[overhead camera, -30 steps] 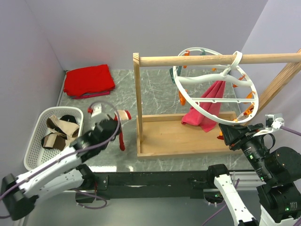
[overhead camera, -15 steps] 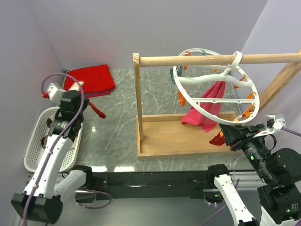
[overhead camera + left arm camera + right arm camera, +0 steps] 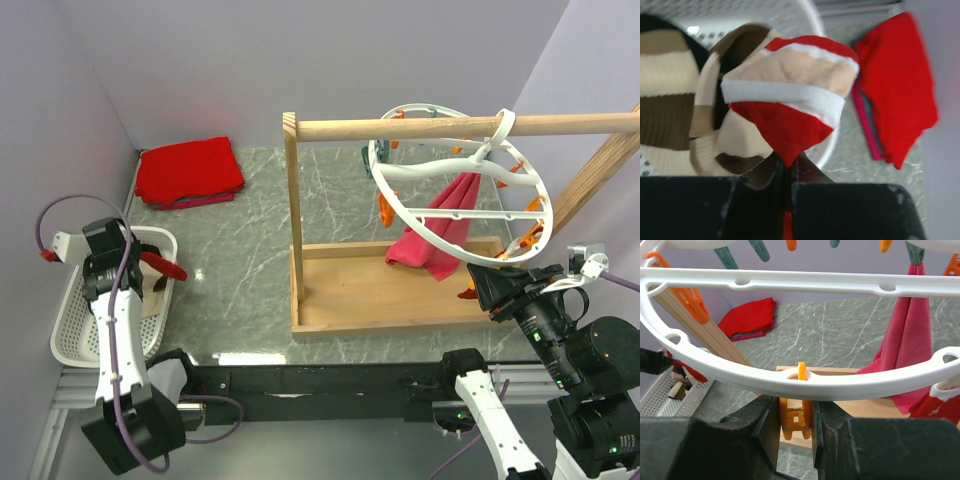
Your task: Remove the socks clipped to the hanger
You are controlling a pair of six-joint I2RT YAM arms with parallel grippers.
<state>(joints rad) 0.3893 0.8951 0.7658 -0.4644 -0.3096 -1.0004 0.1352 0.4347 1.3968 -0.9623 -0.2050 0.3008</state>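
Red-and-white sock (image 3: 790, 100): soft, limp, basically weightless. We've got it pinched by one tip, dangling over the white mesh basket (image 3: 765, 12) at the table's near-left corner.
Left gripper (image 3: 787, 172): clamped tight on that tip.
Pink cloth (image 3: 440, 225): floppy, hanging off the hanger (image 3: 840, 285). We'd grab it close to its clip.
Right gripper (image 3: 796, 412): squeezing an orange peg (image 3: 800, 371) on the stiff, smooth plastic ring.
Basket contents: striped brown-and-cream socks (image 3: 670, 100).

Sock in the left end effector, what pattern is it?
Limp fabric sock: red with white and tan bands; best in left wrist view.
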